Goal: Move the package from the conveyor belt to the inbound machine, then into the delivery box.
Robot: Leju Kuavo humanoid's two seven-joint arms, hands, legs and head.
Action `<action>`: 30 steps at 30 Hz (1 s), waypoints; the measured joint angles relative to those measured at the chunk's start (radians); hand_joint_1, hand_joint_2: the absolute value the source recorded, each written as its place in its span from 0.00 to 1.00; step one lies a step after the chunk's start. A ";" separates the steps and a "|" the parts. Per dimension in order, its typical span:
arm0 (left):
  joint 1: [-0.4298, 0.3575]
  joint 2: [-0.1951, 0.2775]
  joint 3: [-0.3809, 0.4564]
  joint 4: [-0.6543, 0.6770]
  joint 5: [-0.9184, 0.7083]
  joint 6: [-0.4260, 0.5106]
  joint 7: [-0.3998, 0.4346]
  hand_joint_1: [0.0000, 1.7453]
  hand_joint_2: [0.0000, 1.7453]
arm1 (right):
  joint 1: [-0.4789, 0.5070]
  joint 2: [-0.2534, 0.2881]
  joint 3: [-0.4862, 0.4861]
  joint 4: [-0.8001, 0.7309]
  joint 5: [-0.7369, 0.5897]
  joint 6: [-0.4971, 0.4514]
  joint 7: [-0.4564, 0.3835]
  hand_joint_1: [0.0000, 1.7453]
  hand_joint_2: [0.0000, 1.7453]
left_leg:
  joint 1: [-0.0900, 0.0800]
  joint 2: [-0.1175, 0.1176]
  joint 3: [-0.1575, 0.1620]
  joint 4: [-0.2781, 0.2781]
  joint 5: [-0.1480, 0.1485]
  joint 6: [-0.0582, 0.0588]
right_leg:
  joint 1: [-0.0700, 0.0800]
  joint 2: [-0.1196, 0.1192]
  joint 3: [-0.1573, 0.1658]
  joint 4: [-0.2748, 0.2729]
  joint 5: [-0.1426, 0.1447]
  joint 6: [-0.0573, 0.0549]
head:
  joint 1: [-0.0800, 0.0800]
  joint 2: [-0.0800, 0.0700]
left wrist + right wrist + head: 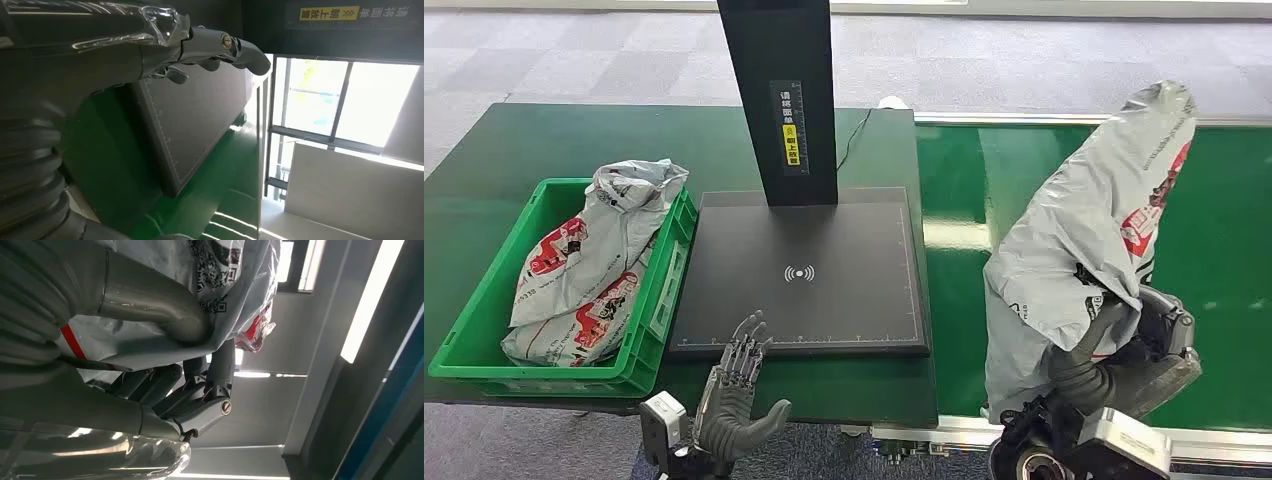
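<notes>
Right hand (1124,345) is down at the near edge, clamped on the grey package (1089,230), thumb pressed into the plastic and fingers wrapped round the other side. It's holding the bag upright, lifted over the green conveyor belt (1224,250). Left hand (739,395) hangs near the front edge of the green worktop (524,150), fingers spread and holding nothing, tips just at the black inbound machine (824,265) plate. Off to the left, the green delivery box (484,310) sits right beside the machine with another grey parcel (589,265) lying in it.
</notes>
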State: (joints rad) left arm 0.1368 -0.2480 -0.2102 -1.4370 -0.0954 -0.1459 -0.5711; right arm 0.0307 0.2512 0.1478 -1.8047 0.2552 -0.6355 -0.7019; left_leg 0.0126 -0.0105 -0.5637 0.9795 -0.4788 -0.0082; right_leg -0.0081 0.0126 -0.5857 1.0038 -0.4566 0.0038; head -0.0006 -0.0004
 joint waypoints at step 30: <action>-0.087 0.000 -0.008 0.115 0.015 -0.071 -0.032 0.00 1.00 | -0.587 -0.092 -0.064 1.107 0.111 0.598 0.092 1.00 1.00 | 0.000 0.000 0.001 0.000 0.002 0.001 | 0.000 0.000 0.002 0.000 0.002 0.000 | -0.001 0.000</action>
State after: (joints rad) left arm 0.0501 -0.2480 -0.2182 -1.3221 -0.0801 -0.2167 -0.6026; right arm -0.5560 0.1592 0.0839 -0.6977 0.3666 -0.0380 -0.6102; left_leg 0.0126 -0.0108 -0.5623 0.9798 -0.4770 -0.0075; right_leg -0.0081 0.0123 -0.5835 1.0039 -0.4550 0.0036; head -0.0018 -0.0004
